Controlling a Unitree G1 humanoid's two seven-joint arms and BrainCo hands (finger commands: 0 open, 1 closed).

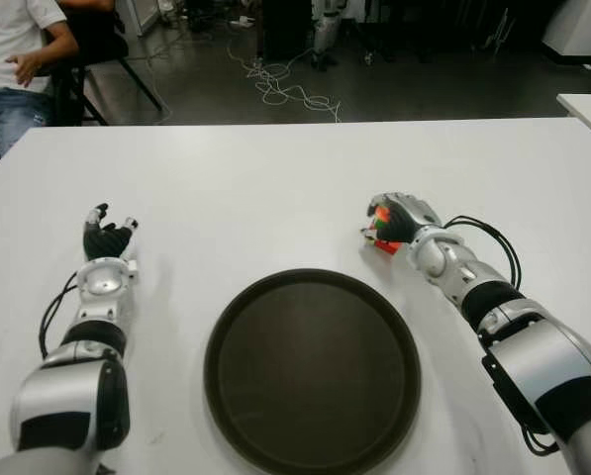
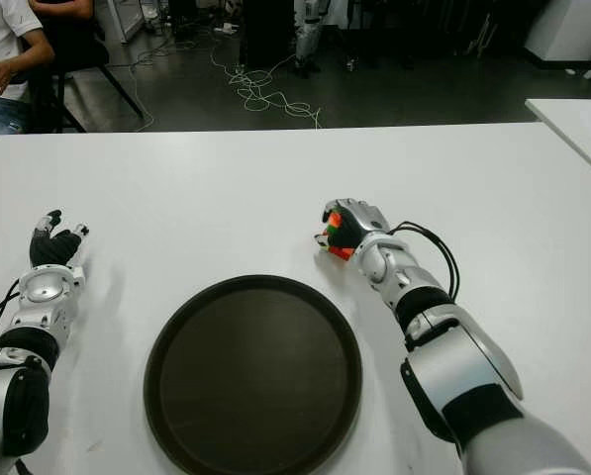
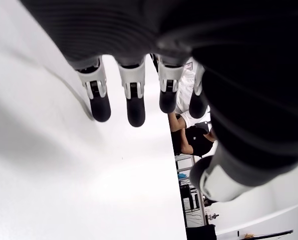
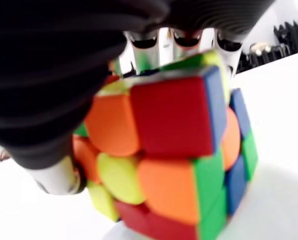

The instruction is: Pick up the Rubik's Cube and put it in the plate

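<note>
The Rubik's Cube [image 4: 173, 150] fills the right wrist view, its red, orange, yellow, green and blue stickers wrapped by my right hand's fingers [image 4: 188, 40]. From the head camera, my right hand [image 1: 392, 224] sits on the white table [image 1: 275, 188] just beyond the plate's far right rim, shut on the cube [image 1: 381, 230], of which only a little orange, green and red shows. The dark round plate [image 1: 313, 368] lies at the front centre with nothing in it. My left hand [image 1: 107, 237] shows to the left of the plate, fingers [image 3: 134, 105] relaxed and holding nothing.
A person in a white shirt and jeans [image 1: 13, 69] sits beyond the table's far left corner. Cables [image 1: 285, 89] lie on the floor behind the table. Another white table's corner [image 1: 587, 104] shows at the far right.
</note>
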